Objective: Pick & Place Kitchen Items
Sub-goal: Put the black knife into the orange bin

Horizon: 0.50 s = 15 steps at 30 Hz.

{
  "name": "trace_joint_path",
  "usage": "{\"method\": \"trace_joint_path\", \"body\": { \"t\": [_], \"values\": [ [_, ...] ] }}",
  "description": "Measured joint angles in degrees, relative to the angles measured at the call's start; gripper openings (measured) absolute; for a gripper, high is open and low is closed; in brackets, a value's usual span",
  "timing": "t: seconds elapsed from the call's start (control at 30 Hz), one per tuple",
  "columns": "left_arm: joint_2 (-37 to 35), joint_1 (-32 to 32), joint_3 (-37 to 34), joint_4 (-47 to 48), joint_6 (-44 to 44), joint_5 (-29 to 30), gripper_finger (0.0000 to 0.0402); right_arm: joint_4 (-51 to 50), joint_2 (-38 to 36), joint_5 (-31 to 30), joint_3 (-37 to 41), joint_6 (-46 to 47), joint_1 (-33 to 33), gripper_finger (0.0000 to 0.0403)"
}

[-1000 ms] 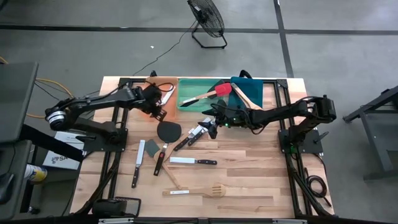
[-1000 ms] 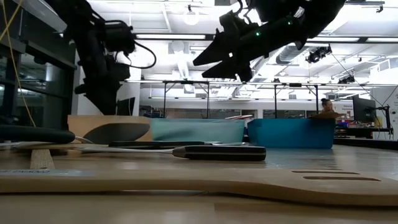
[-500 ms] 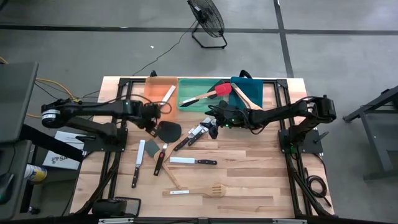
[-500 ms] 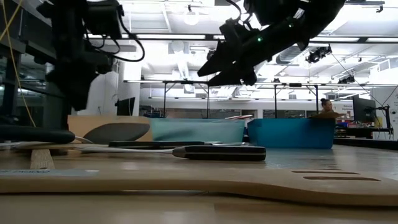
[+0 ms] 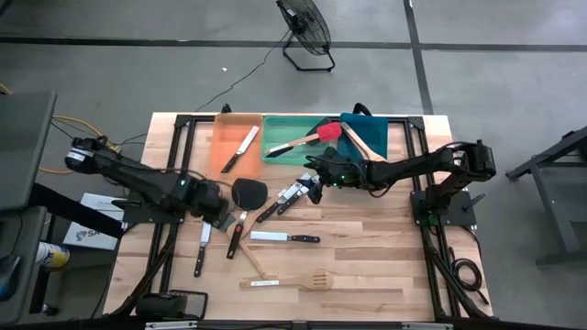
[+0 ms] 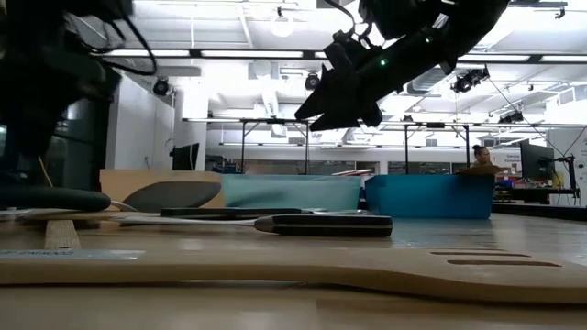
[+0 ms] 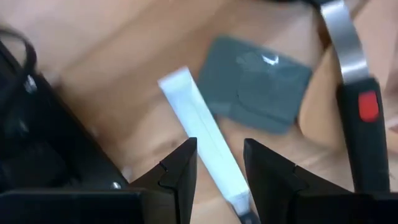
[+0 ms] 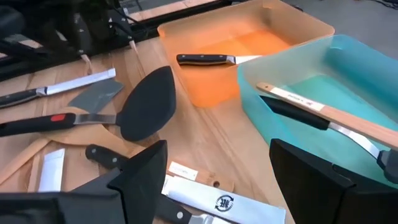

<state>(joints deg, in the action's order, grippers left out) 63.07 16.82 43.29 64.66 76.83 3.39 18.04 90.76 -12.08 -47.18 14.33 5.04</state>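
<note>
Jaws of the left gripper [image 7: 217, 165] stand apart, empty, over a knife [image 7: 202, 134]; lower squarely astride its blade; the right gripper [image 5: 313, 182] gapes wide.

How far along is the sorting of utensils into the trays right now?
Done: one knife lies in the orange tray, a red spatula in the green tray, a wooden utensil in the blue one. In hand: nothing; the left gripper hovers open over a knife on the table, the right gripper waits open. Left: about ten utensils on the table.
</note>
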Motion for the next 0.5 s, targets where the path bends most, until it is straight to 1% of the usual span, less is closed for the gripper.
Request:
{"method": "trace_joint_path", "body": {
  "t": [0.17, 0.27, 0.37, 0.5],
  "values": [
    [1.04, 9.7, 0.0, -0.31, 13.0, -0.27, 0.0127, -0.46, 0.0, 0.0, 0.0, -0.43, 0.0, 0.0275],
    [1.99, 14.81, 0.0, -0.95, 19.2, -1.21, 0.0127, -0.46, 0.0, 0.0, 0.0, -0.67, 0.0, 0.0275],
    [2.96, 18.91, 0.0, -2.19, 23.75, -1.48, 0.0127, -0.48, 0.0, 0.0, 0.0, -1.05, 0.0, 0.0275],
    [4.61, 22.89, 0.0, -3.4, 27.21, -1.48, 0.0127, -0.48, 0.0, 0.01, 0.0, -1.07, 0.0, 0.0275]
  ]
}}
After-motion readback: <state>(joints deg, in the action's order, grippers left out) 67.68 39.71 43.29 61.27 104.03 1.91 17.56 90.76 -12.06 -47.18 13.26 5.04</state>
